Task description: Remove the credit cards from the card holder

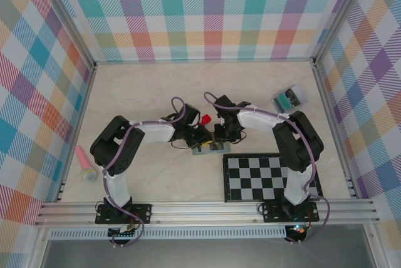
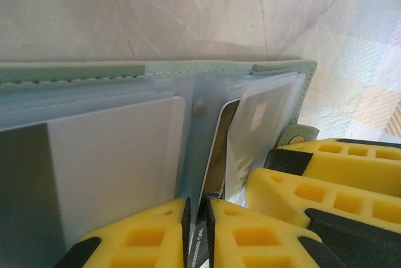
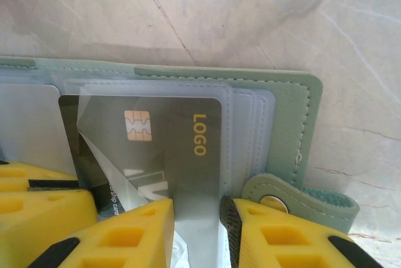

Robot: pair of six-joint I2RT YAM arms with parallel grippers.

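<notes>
The sage-green card holder (image 1: 210, 149) lies open on the table between both arms, its green edge (image 2: 188, 69) above clear sleeves. My left gripper (image 1: 202, 144) (image 2: 200, 230) is part open around the lower edge of a dark credit card (image 2: 218, 155) that stands up out of a middle sleeve. A pale card (image 2: 113, 161) sits in the left sleeve. My right gripper (image 1: 217, 144) (image 3: 197, 230) has its jaws a little apart over the sleeve holding a grey chip card marked LOGO (image 3: 169, 136), beside the snap tab (image 3: 276, 200). The holder's green cover (image 3: 291, 118) frames it.
A small red block (image 1: 205, 119) lies just behind the grippers. A clear box with teal contents (image 1: 289, 98) stands at the back right. A checkerboard (image 1: 269, 177) lies near the right arm's base, and a pink object (image 1: 84, 163) at the left edge.
</notes>
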